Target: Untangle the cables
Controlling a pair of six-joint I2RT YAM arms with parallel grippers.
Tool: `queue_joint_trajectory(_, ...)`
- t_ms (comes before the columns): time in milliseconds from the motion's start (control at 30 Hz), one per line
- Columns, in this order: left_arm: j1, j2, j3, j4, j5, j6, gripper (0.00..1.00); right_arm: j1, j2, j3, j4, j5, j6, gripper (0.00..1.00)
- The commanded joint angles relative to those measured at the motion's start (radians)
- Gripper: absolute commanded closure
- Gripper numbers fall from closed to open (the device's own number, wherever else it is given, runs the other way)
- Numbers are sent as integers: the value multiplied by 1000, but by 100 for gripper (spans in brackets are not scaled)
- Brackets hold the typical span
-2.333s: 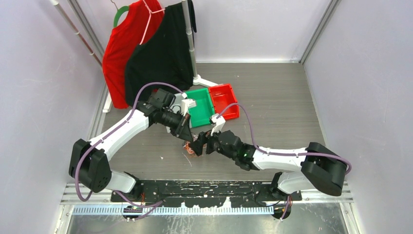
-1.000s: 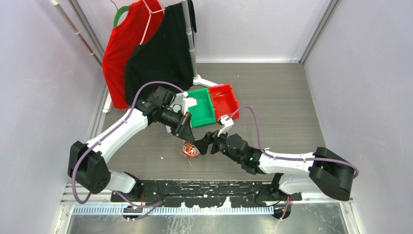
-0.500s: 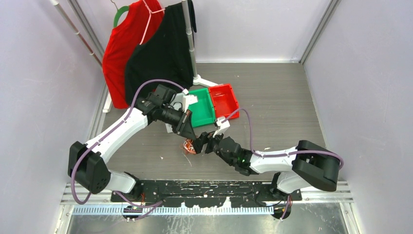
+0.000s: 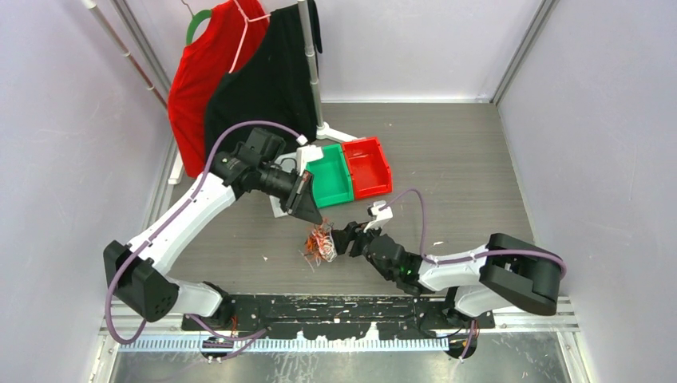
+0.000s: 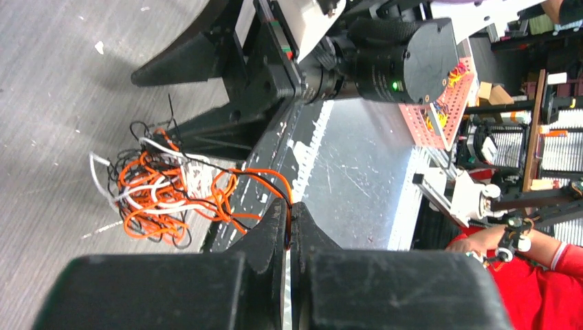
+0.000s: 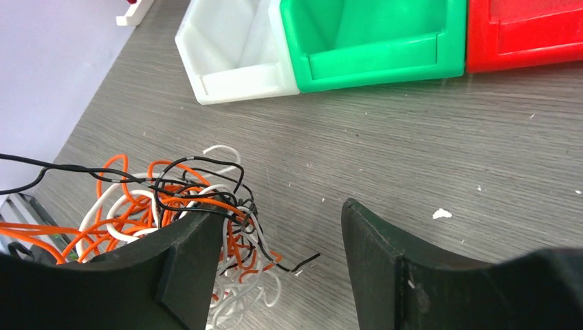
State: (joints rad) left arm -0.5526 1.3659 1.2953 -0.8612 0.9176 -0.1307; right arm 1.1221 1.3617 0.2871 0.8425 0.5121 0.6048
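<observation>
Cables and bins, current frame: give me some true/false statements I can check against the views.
1. The left gripper is shut on orange and black strands of the cables. True.
2. The right gripper is clamped shut. False: its jaws stand apart, with one finger up against the snarl.
3. The cables lie inside the green bin. False: they hang from the left gripper, on the near side of the bins.
4. The white bin, green bin and red bin stand side by side in a row. True.
5. The cables are laid out singly. False: orange, white and black strands are looped together in one snarl.
</observation>
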Motion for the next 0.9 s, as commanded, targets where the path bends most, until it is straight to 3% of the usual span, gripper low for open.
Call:
queue_joint_trajectory(0, -6, -59, 78, -75, 54, 10, 100, -2, -75, -12, -70, 58, 26, 34)
queue_joint_trajectory(133, -6, -52, 125, -134, 22, 58, 100, -2, -113, -31, -113, 61, 40, 38)
queue_joint_trajectory(333, -6, -49, 209, -235, -34, 162, 100, -2, -199, -46, -222, 111, 50, 53)
queue_joint_trajectory(467, -6, -65, 197, -262, -57, 213, 100, -2, -294, -41, -346, 175, 56, 73)
queue_joint_trajectory(633, -6, -78, 200, -297, -67, 268, 100, -2, -416, -48, -481, 251, 78, 89)
queue_joint_trajectory(867, -6, -121, 216, -407, -139, 414, 100, -4, -547, -42, -722, 352, 190, 94)
